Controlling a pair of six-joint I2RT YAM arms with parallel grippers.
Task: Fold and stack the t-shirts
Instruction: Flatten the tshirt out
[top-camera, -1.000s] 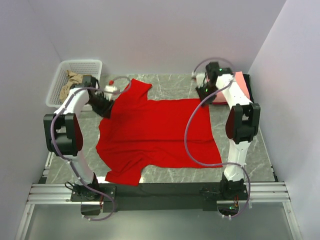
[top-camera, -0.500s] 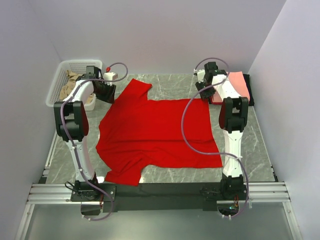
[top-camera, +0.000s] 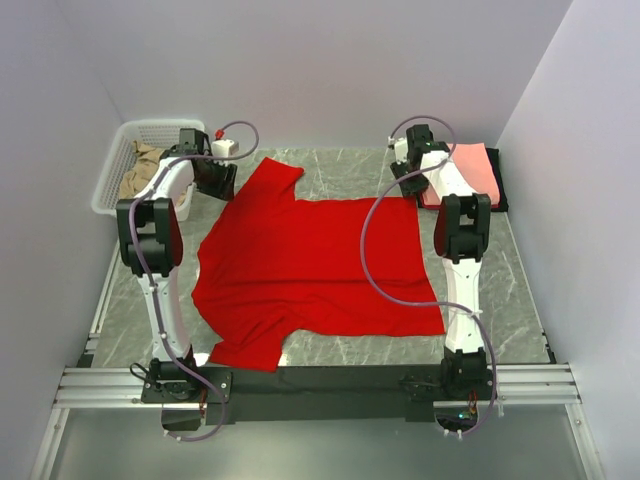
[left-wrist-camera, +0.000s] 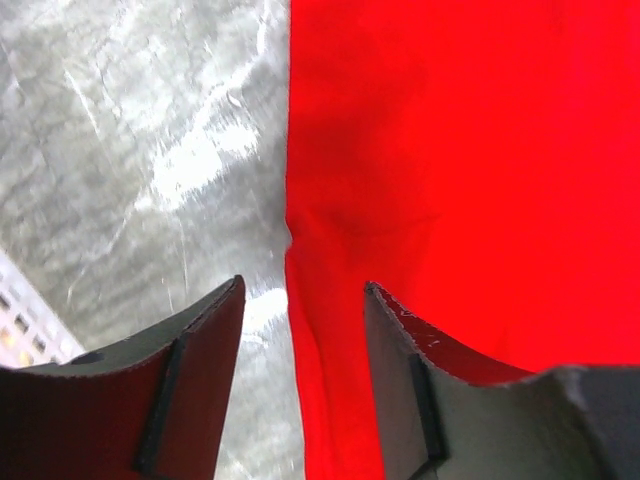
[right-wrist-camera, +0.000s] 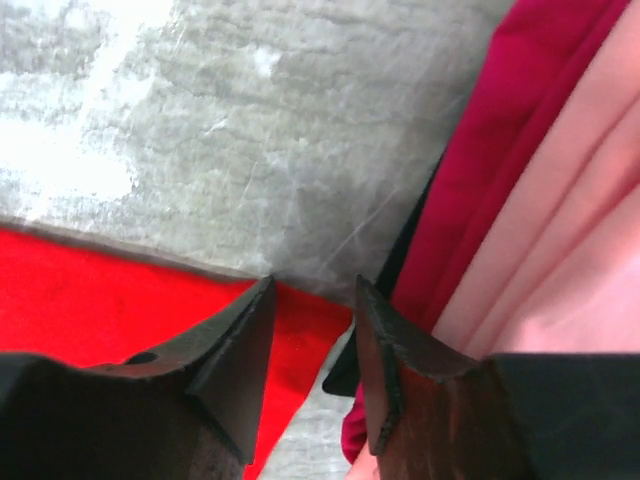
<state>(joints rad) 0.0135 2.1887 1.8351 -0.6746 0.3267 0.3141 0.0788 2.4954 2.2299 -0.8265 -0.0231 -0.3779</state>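
Note:
A large bright red t-shirt (top-camera: 310, 270) lies spread flat on the grey table. My left gripper (top-camera: 218, 182) is open at the edge of the shirt's back-left sleeve. In the left wrist view the gripper (left-wrist-camera: 303, 300) straddles the edge of the red cloth (left-wrist-camera: 450, 150). My right gripper (top-camera: 407, 183) is open at the shirt's back-right corner. In the right wrist view the gripper (right-wrist-camera: 313, 290) hangs over that red corner (right-wrist-camera: 100, 290). Beside it lies a folded stack with salmon-pink (right-wrist-camera: 580, 220) on top, then dark red (right-wrist-camera: 500, 150) and black (right-wrist-camera: 400, 270).
A white mesh basket (top-camera: 160, 125) stands at the back left with a tan shirt (top-camera: 140, 168) in it. The folded stack (top-camera: 478, 170) sits at the back right, near the right wall. The grey marbled table (top-camera: 340, 170) shows bare behind the shirt.
Both arms have stretched out toward the back. The left gripper moved down and back along the sleeve edge. The right gripper shifted slightly back at the shirt's corner. The red shirt has not moved.

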